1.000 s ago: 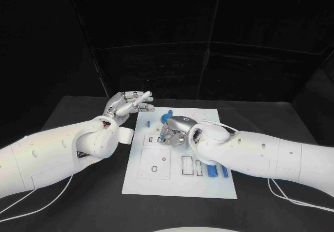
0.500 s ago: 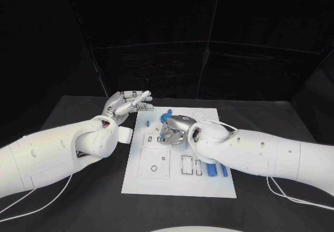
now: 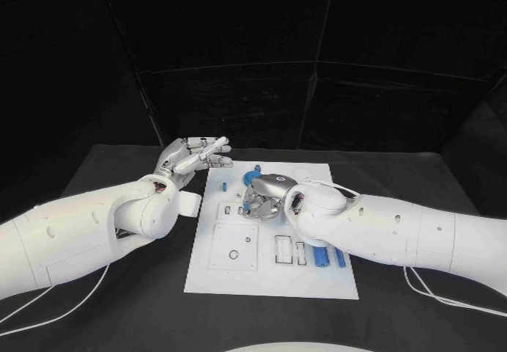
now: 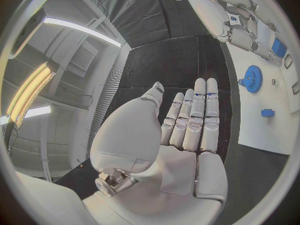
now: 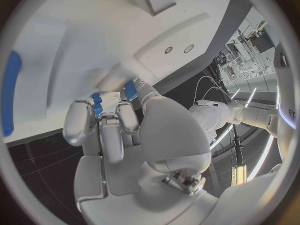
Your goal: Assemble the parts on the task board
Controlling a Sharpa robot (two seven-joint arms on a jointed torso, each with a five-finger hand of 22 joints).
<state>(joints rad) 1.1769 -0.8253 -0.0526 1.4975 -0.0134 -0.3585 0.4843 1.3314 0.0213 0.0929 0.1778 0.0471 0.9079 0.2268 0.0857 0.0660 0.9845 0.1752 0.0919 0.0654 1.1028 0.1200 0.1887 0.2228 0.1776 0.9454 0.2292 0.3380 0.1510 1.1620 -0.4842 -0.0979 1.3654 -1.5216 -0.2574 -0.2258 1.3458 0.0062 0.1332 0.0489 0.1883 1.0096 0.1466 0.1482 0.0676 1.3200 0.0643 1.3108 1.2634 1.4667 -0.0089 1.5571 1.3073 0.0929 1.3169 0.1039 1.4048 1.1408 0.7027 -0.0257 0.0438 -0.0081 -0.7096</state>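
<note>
Almost nothing changed against the earlier frames: both hands stay where they were. Left hand (image 3: 195, 156) still raised just off the far left corner of the white board (image 3: 272, 282), fingers straight and close together, released, holding nothing. Right hand (image 3: 264, 196) still held above the middle of the board, fingers curled around a small blue piece (image 5: 130, 89). Blue gear (image 4: 253, 78) lying on the board just beyond the right hand. Two blue bars (image 3: 330, 258) resting on the board nearer than that hand
</note>
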